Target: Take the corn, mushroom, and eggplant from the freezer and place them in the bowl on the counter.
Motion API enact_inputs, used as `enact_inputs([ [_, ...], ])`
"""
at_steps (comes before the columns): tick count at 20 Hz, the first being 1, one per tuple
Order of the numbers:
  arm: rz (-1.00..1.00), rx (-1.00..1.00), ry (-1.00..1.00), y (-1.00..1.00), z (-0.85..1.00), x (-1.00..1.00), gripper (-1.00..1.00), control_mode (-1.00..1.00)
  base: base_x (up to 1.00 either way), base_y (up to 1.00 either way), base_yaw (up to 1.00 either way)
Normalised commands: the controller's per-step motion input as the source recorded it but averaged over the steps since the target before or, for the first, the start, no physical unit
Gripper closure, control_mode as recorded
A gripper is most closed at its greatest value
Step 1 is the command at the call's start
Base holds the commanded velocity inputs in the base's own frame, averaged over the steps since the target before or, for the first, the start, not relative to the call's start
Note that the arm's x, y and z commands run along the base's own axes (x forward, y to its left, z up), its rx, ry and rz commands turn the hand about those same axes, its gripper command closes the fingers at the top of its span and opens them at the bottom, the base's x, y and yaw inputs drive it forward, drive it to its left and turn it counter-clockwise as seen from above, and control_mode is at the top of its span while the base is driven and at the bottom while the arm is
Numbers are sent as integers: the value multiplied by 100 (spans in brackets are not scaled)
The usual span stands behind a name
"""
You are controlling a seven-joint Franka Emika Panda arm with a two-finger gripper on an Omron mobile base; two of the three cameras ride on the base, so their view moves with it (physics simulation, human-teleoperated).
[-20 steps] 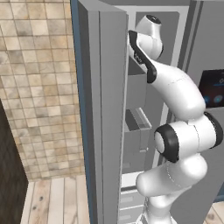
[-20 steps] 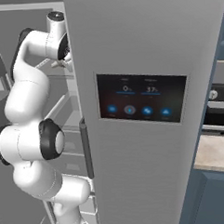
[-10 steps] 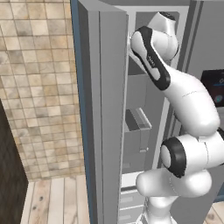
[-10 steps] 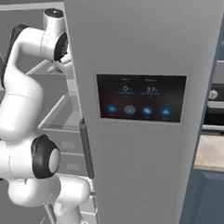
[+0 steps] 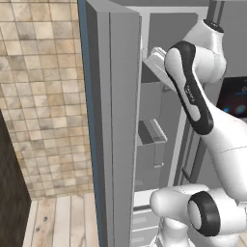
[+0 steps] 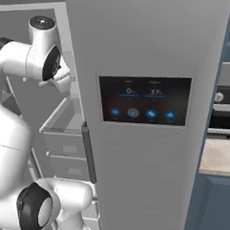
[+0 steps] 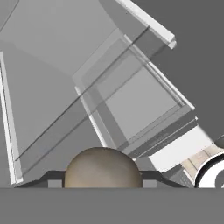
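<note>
Tan-grey, one mushroom sits pinched between the gripper fingers in the hand view, in front of the grey shelves of the open freezer, one arm reaching inside

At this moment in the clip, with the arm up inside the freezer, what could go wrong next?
The small rounded tan mushroom sits between the dark fingertips with the gripper shut on it; such a round thing could slip out. The arm reaches through the tall grey freezer beside a clear glass shelf, so pulling out carelessly might clip it.
</note>
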Motion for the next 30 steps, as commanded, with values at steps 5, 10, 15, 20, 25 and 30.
enact_inputs([
  [5, 0, 3, -3, -36, 0, -100, 100, -100, 0, 0, 0],
  [10, 0, 3, -3, -24, 0, -100, 100, -100, 0, 0, 0],
  [15, 0, 1, -5, -2, -2, -97, 100, -100, 0, 0, 0],
  [20, 0, 0, -5, 0, -16, -60, 100, -100, 0, 0, 0],
  [25, 0, 0, -4, 0, -18, -20, 100, -100, 0, 0, 0],
  [30, 0, 0, -7, 0, -21, -8, 100, -100, 0, 0, 0],
])
